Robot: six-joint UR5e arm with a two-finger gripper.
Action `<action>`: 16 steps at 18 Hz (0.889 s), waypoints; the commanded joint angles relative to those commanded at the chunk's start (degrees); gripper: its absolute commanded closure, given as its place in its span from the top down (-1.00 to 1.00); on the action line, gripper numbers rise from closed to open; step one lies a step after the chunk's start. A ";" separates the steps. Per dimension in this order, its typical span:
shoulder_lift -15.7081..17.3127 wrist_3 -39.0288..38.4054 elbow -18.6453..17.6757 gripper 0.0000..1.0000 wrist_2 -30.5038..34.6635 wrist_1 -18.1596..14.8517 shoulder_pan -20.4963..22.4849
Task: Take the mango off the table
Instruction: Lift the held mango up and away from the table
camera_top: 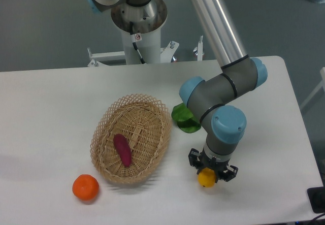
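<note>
The mango is a glossy yellow-orange fruit on the white table, near the front right. Much of it shows, under my gripper. My gripper points straight down over the mango, with its dark fingers on either side of it. The wrist hides the upper part of the fruit, so I cannot tell whether the fingers press on it or whether it rests on the table.
An oval wicker basket lies left of the gripper with a purple item inside. A green item lies between the basket and the arm. A round orange fruit sits front left.
</note>
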 joint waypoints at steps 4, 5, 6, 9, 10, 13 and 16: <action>1.67 0.53 0.18 -0.27 -0.09 -0.26 2.02; 2.28 0.62 0.18 -0.27 -0.09 -0.52 2.55; 2.72 0.70 0.18 -0.26 -0.09 -0.61 2.99; 3.25 2.37 0.35 -0.26 -0.09 -0.88 3.86; 3.51 2.98 0.53 -0.26 -0.09 -1.66 4.30; 5.09 5.36 0.70 -0.26 -0.09 -4.82 5.88; 6.94 9.22 0.53 -0.26 0.00 -8.77 7.11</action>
